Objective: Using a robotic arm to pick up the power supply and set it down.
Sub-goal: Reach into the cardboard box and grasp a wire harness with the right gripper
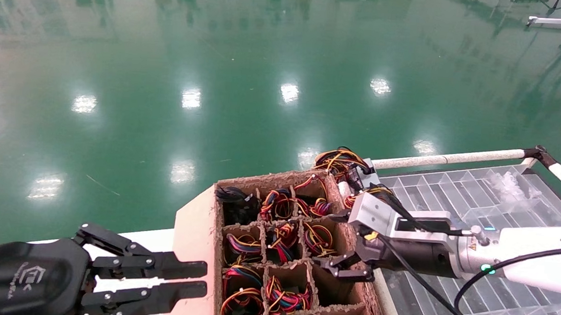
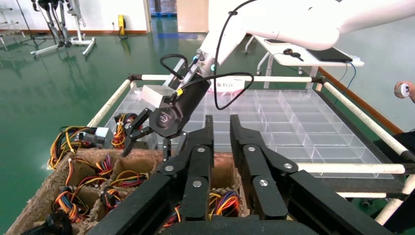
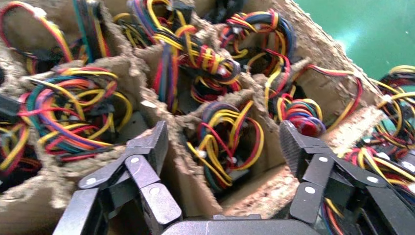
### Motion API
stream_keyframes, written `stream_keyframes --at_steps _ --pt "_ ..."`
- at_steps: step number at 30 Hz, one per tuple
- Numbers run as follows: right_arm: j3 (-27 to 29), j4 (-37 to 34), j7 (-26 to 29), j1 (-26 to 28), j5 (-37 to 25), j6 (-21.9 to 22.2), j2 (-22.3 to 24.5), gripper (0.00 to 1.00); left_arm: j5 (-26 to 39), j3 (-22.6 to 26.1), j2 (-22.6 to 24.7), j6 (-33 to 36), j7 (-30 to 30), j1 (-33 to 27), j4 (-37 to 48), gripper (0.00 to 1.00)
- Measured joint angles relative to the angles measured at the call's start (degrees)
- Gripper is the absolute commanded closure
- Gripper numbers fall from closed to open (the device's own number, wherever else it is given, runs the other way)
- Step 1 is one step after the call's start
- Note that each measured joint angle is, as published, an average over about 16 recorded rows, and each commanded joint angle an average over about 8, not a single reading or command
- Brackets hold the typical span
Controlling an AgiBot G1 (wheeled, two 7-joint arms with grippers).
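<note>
Fibrous brown cardboard divider box (image 1: pixel 194 249), spread right tool (image 1: pixel 340 244) over tangled wires (image 3: pixel 220 147).

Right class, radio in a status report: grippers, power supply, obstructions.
Right gripper open over divider box. Left gripper nearly closed beside it. Power supplies unpicked. Tangled wires crowd cells.

A factory-like robotics workshop: a glossy green epoxy floor (image 1: pixel 266 56) reflecting ceiling lights stretches beyond the brown cardboard divider box (image 1: pixel 194 239), with wheeled metal equipment stands (image 2: pixel 63 29) and a white desk (image 2: pixel 313 56) farther off.
</note>
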Motion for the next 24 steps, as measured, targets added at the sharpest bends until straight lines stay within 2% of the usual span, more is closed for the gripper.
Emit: stream_keyframes --at_steps 24 --pt "-0.46 -12.2 -5.62 2.38 0.59 -1.09 -4.23 1.0 -0.03 0.05 -0.02 -0.02 0.02 -0.01 0.0 0.0"
